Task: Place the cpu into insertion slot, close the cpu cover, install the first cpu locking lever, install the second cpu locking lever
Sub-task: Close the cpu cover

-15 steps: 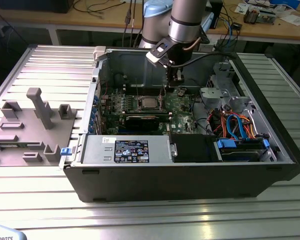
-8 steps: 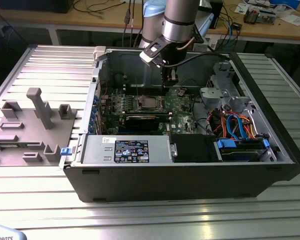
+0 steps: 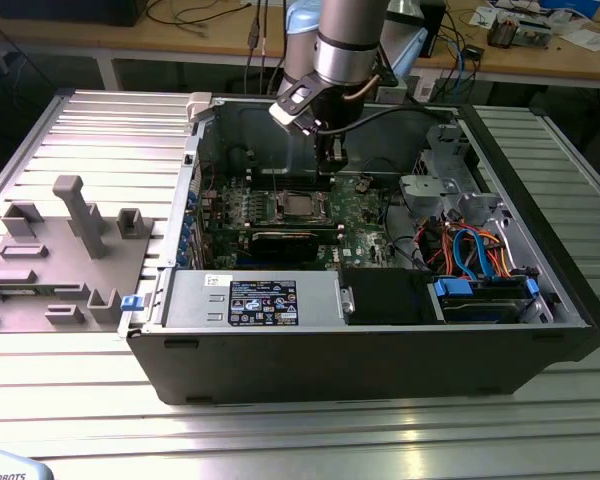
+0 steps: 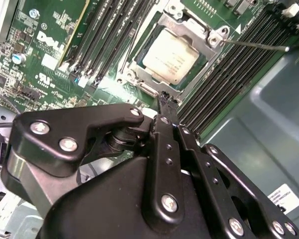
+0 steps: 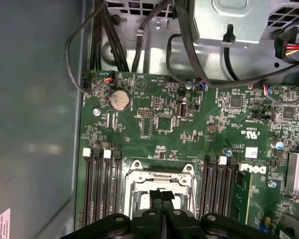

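Black gripper [image 4: 167,101] of linked plates with silver screws [image 4: 169,201]; silver-grey arm [image 3: 347,45], light-blue joint cap [image 3: 300,20], black cable [image 3: 400,112].

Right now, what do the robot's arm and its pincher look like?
The round silver-grey metal arm has a pale blue cap higher up. Its matte black metal gripper is built from flat jointed bars dotted with small silver screws, narrowing to two thin fingers. A black cable loops off the wrist.
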`<state>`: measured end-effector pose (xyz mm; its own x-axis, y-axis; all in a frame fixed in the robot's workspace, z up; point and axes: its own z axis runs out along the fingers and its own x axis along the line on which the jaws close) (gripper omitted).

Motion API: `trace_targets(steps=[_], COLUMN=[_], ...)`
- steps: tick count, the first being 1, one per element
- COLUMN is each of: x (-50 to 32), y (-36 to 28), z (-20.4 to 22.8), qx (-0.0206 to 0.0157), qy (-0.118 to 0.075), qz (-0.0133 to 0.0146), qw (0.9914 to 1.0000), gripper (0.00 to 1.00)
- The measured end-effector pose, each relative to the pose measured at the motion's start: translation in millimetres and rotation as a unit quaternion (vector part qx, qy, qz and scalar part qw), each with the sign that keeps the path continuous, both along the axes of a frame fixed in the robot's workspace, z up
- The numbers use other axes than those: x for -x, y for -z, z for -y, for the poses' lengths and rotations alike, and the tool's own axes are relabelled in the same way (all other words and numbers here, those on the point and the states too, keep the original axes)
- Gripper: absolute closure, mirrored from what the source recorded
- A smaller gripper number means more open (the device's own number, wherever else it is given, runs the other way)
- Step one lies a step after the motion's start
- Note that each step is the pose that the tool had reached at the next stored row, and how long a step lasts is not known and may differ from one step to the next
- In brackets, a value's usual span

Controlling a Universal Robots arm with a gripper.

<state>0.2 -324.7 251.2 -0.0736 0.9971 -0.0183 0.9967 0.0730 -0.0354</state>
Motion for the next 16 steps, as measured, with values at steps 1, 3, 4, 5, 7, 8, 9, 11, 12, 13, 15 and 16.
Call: trace_targets(steps=[1, 3, 4, 5, 7, 8, 9, 11, 12, 13, 15, 16], x=[0.9, 3.8, 4.5, 9.6, 16.8, 17.1, 17.3, 17.6, 17.7, 17.9, 18.1, 18.2], y=[0.1, 0.7, 1.0, 3.6, 7.5, 7.7, 7.9, 8.4, 8.6, 8.9, 9.4, 9.6], z=[0.0, 0.0, 0.0, 0.0, 0.0, 0.0, 0.0, 0.0, 0.0, 0.0, 0.0, 0.0], qx=[0.0001, 0.0, -0.0001, 0.0, 0.0, 0.0, 0.0, 0.0, 0.0, 0.0, 0.0, 0.0], qy=[0.0, 0.0, 0.0, 0.0, 0.0, 0.0, 0.0, 0.0, 0.0, 0.0, 0.0, 0.0], qz=[-0.0001, 0.0, 0.0, 0.0, 0.0, 0.0, 0.0, 0.0, 0.0, 0.0, 0.0, 0.0], qw=[1.0, 1.0, 1.0, 1.0, 1.0, 1.0, 1.0, 1.0, 1.0, 1.0, 1.0, 1.0], gripper=[0.89, 0.89, 0.89, 0.89, 0.89, 0.89, 0.89, 0.89, 0.89, 0.89, 0.89, 0.89])
